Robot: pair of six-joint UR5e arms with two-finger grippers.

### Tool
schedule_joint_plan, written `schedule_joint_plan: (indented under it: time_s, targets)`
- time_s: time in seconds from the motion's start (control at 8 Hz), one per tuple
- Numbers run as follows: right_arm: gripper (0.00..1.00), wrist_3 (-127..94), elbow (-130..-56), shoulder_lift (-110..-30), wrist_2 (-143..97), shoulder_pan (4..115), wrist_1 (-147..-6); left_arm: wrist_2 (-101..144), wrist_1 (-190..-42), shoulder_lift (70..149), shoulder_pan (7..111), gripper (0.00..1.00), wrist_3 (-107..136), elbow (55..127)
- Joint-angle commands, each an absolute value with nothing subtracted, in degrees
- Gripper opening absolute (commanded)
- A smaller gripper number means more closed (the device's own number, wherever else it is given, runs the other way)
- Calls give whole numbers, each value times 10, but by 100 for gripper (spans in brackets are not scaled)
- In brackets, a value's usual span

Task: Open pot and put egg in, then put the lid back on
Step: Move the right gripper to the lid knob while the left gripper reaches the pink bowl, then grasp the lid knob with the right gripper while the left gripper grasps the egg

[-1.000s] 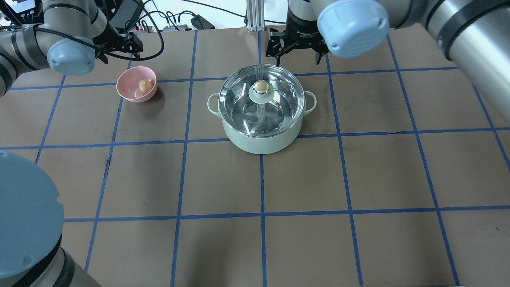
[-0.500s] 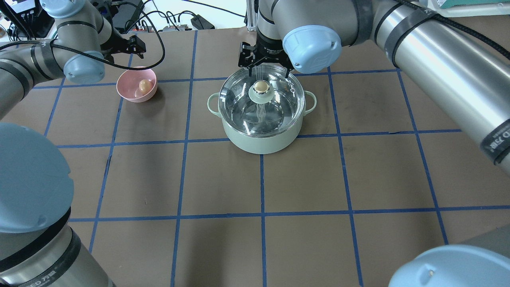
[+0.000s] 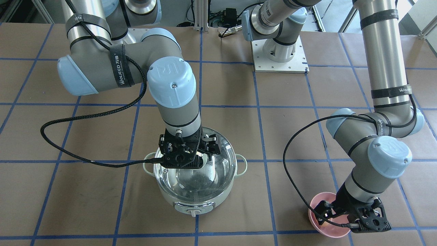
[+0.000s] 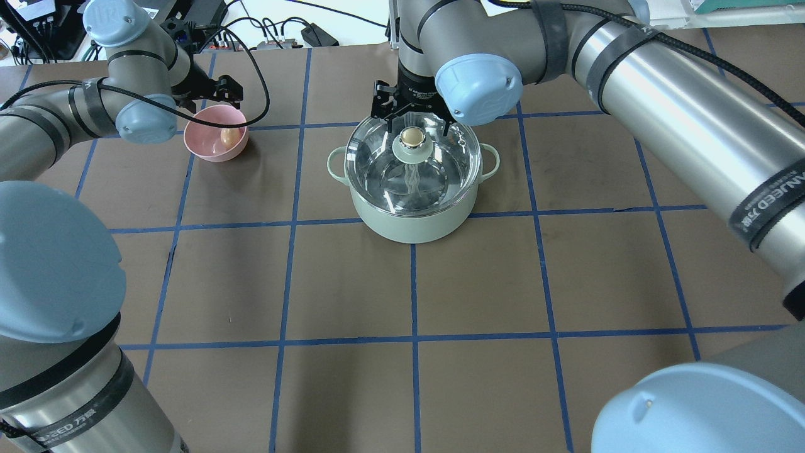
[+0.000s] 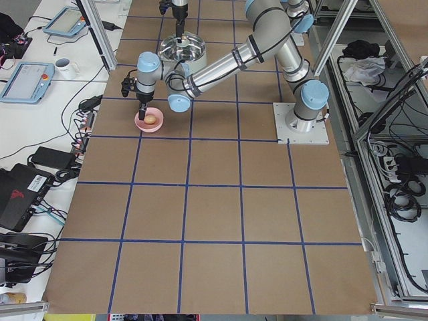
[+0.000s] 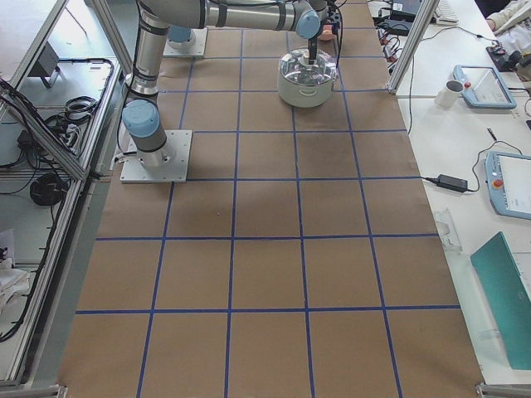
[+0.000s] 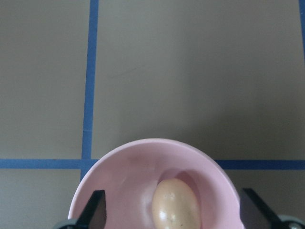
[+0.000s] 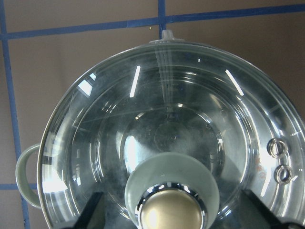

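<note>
The mint-green pot [image 4: 412, 220] stands mid-table with the glass lid [image 4: 440, 170] on it. The lid's beige-topped knob [image 4: 412, 137] shows between my right gripper's [image 4: 412, 123] open fingers in the right wrist view [image 8: 171, 210]. The gripper hovers just over the knob and grips nothing. The tan egg [image 4: 227, 134] lies in a pink bowl [image 4: 196, 143] at the far left. My left gripper [image 4: 227, 99] is open above the bowl's far rim. In the left wrist view the egg [image 7: 175, 205] lies between its fingers [image 7: 94, 212].
Brown table paper with a blue tape grid surrounds the pot and bowl. Cables and power bricks [image 4: 314, 31] lie beyond the far edge. In the front-facing view the right arm's cable [image 3: 85, 160] loops over the table beside the pot [image 3: 194, 201].
My right arm swung left from behind the pot and now hangs over the lid knob. My left gripper moved right and nearer, over the pink bowl.
</note>
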State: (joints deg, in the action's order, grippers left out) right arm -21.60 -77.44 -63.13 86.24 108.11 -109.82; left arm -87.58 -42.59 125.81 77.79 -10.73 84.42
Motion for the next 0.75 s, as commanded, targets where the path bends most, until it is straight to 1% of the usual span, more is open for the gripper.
schedule_joint_plan:
  time_s: [0.0,0.25,0.38,0.5,0.62]
  targets:
    - [98,-223,-778,-630,862,1088,-1091,-888,-427,1261,776,100,-119,845]
    - [83,-223,-779,-631,862,1088,-1087,-890,-428,1268,775,100,-119,847]
    - [71,-223,-779,-631,863,1088,-1088,-896,-432,1273,775,100,-120,847]
    - [65,-223,-779,-632,863,1088,-1088,-909,-443,1275,774,100,-120,847]
    - [54,-222,-779,-635,862,1088,-1088,-912,-449,1275,774,100,-119,847]
